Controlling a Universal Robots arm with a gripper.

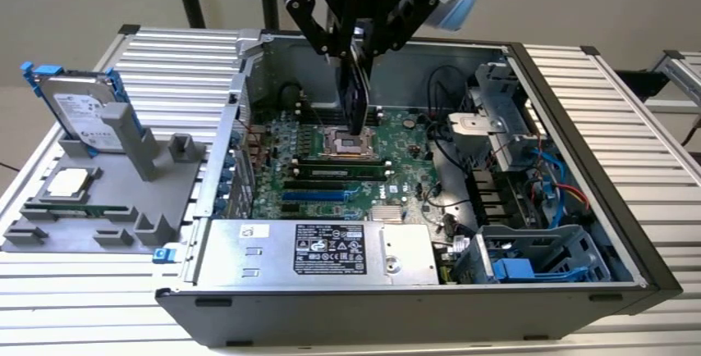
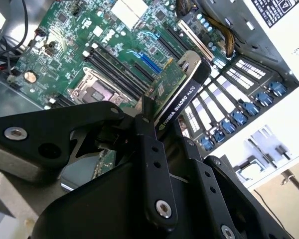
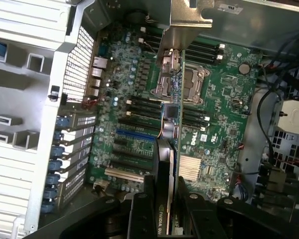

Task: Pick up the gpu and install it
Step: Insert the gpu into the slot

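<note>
Grip: black two-finger gripper [image 1: 356, 51] clamped on the gpu [image 1: 354, 98], a slim rectangular card with a green circuit board on one face and a black cooler on the other. Fingers pinch the two flat faces near one end, probably because those give the firmest hold. In the first wrist view the silver end bracket [image 3: 189, 20] is at the far end, away from the fingers.

Position: card hangs edge-on inside the open dark-grey computer case [image 1: 416, 311], above the green motherboard [image 1: 272, 177], roughly over the square processor socket [image 3: 192, 84]. Not seated; the blue expansion slot [image 3: 134, 134] lies off to one side. Narrow upright carry likely keeps it clear of the case walls and cables.
</note>
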